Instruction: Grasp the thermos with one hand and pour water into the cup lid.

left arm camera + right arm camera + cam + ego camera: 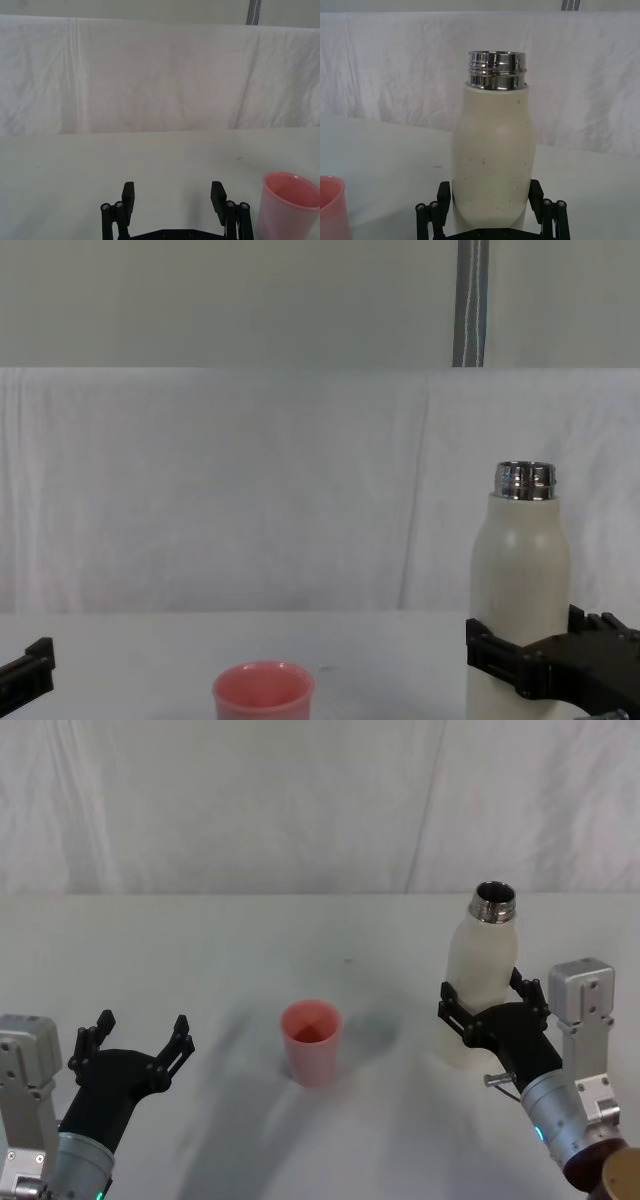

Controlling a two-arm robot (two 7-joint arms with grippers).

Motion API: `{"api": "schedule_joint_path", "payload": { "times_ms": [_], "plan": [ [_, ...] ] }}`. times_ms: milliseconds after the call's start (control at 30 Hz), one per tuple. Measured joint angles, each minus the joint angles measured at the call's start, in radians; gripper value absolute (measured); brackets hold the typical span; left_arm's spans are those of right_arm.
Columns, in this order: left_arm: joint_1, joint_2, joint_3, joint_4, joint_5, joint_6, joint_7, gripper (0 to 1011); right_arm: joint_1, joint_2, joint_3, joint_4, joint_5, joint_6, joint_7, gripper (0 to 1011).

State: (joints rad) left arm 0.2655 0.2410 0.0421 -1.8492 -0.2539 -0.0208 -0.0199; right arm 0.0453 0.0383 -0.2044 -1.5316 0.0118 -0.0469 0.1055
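Tall cream-white matte thermos (483, 975) with open steel neck stands upright on the white table (200, 950), well to the right of the small pink cup lid (311, 1040). Right gripper (492, 1007) straddles the thermos's lower body, fingers against both sides; still open, not lifted. Left gripper (135, 1042) idle left of the cup lid, fingers spread. Judgement: squeeze firmly, lift straight, carry neck over the cup lid, tilt slowly.
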Motion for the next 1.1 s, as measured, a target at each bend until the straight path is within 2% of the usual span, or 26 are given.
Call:
{"api": "schedule_joint_path", "payload": {
  "times_ms": [1100],
  "plan": [
    [0.000,0.000,0.000,0.000,0.000,0.000,0.000,1001,0.020,-0.007,-0.005,0.025,-0.007,0.001,-0.003,1001]
  ]
}}
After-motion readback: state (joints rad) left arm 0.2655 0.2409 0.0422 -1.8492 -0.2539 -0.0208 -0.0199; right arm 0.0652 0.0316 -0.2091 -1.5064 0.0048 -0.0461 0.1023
